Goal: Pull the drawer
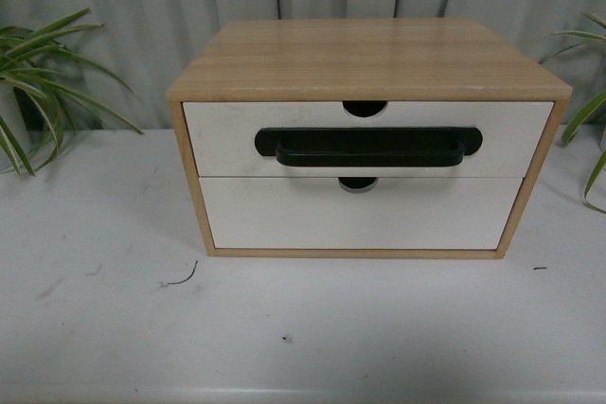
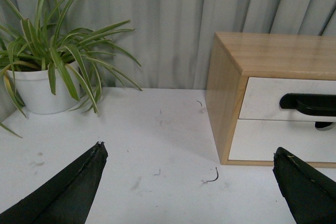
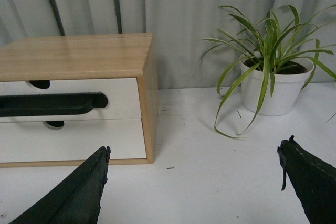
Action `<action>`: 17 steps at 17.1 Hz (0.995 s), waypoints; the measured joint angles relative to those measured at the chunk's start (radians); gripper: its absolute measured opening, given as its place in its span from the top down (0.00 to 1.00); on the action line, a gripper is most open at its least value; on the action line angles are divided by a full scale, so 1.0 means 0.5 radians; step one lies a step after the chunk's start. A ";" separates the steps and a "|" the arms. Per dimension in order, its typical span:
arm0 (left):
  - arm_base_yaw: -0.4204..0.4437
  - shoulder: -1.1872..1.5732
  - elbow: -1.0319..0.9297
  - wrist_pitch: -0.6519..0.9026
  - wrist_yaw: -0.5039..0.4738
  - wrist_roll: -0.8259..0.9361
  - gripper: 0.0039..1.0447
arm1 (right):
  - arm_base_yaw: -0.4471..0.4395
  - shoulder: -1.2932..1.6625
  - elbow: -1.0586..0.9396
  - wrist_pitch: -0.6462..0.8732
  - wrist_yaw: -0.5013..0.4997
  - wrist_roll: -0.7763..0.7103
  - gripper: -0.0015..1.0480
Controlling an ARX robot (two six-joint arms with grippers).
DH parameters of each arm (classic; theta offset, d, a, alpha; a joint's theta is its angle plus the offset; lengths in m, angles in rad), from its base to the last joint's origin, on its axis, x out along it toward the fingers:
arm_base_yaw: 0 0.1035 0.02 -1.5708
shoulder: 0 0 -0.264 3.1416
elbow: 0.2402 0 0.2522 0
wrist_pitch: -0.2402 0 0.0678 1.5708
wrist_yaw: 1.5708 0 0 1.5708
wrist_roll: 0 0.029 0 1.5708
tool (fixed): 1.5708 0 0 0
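Reach for the black bar handle (image 1: 369,147) on the top drawer (image 1: 227,139), shut flush in the wooden cabinet (image 1: 369,54) on the table (image 1: 95,309). With left hand (image 2: 189,149) and right hand (image 3: 195,145) both spread wide and well short of it, bring one in, clamp the bar's middle squarely, then pull straight back and level to avoid jamming.

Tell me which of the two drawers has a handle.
The upper drawer: a black bar handle crosses its white front. The lower drawer has a plain front.
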State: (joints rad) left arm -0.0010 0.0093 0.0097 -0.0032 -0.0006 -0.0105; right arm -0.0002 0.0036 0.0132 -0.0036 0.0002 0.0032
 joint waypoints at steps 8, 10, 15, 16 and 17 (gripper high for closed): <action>0.001 0.000 0.000 -0.001 0.000 0.000 0.06 | 0.000 0.000 0.000 0.000 0.000 0.000 0.06; 0.000 0.000 0.000 -0.001 0.000 0.000 0.06 | 0.000 0.000 0.000 0.001 0.000 0.000 0.06; 0.001 0.000 0.000 -0.001 0.000 0.000 0.06 | 0.000 0.000 0.000 0.000 0.000 0.000 0.06; 0.000 0.000 0.000 -0.001 0.000 0.000 0.06 | 0.000 0.000 0.000 0.000 0.000 0.000 0.06; -0.109 0.109 0.103 -0.302 -0.266 -0.114 0.06 | 0.025 0.035 0.036 -0.146 0.082 0.034 0.06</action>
State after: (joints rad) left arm -0.0555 0.0639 0.0612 -0.1543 -0.1333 -0.0677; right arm 0.0124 0.0212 0.0311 -0.0765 0.0414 0.0204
